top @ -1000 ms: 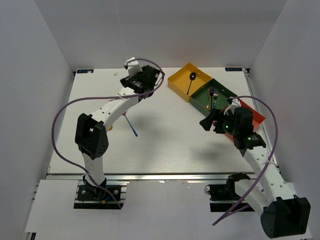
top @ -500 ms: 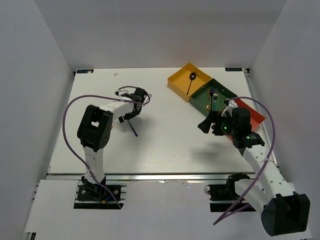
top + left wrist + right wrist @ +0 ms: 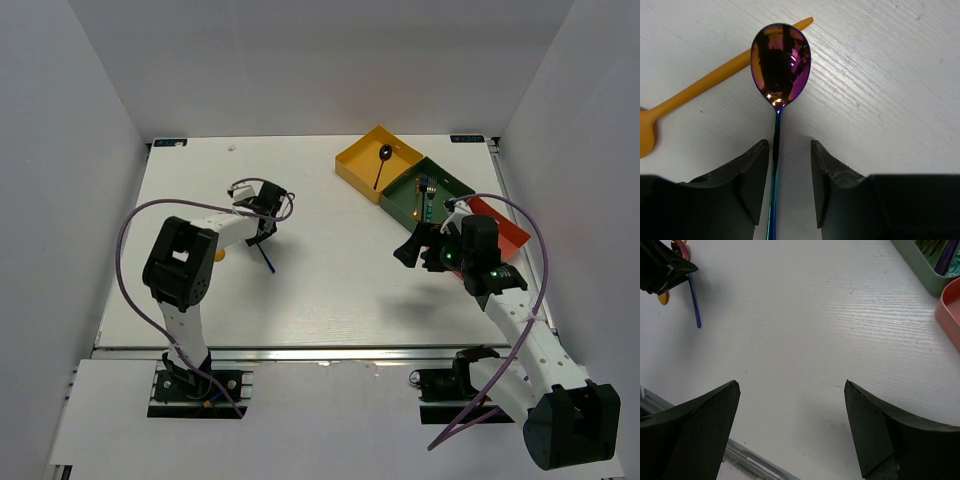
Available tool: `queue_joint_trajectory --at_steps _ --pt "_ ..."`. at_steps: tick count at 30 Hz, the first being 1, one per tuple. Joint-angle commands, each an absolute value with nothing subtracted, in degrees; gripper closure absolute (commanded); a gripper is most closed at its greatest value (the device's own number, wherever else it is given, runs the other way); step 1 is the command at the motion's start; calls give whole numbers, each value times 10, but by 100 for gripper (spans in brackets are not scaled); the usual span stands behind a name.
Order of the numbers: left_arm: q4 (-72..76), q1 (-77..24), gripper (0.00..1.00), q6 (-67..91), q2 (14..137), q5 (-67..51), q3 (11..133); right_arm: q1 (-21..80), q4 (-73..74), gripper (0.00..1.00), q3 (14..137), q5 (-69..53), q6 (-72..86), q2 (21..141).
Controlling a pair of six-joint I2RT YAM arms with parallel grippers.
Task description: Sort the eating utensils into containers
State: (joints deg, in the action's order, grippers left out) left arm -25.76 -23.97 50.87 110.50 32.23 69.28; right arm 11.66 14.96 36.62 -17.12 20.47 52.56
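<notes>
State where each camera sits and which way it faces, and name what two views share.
Top external: above and behind the robot, looking down on the table; left end effector and right end effector both show.
Left wrist: on the left wrist, looking down at a slant at the purple spoon and orange spoon; own fingers flank the handle.
Right wrist: on the right wrist, looking across the table toward the left end effector; own open fingers show.
Shared: both wrist views show the purple spoon's handle.

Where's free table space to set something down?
The table centre, between the purple spoon and the right gripper, is bare; so is the far-left corner. Crowded: the left gripper straddling that spoon beside the orange spoon, and the yellow tray, green tray and red tray far right.
</notes>
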Motion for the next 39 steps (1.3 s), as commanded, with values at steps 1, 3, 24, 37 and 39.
queue_joint_trajectory --at_steps 1,3,24,37,39 --pt "-243 -236 51 512 1089 270 631 120 138 11 374 -183 204 519" --pt "-227 -236 56 514 1084 259 614 123 140 11 377 -183 206 519" --pt "-187 -272 100 476 1017 211 514 125 57 11 353 -302 262 506" --pt "-204 -323 100 448 855 226 534 138 -77 11 299 -339 328 566" --pt "-203 -326 100 447 852 222 534 152 -97 11 303 -331 330 601"
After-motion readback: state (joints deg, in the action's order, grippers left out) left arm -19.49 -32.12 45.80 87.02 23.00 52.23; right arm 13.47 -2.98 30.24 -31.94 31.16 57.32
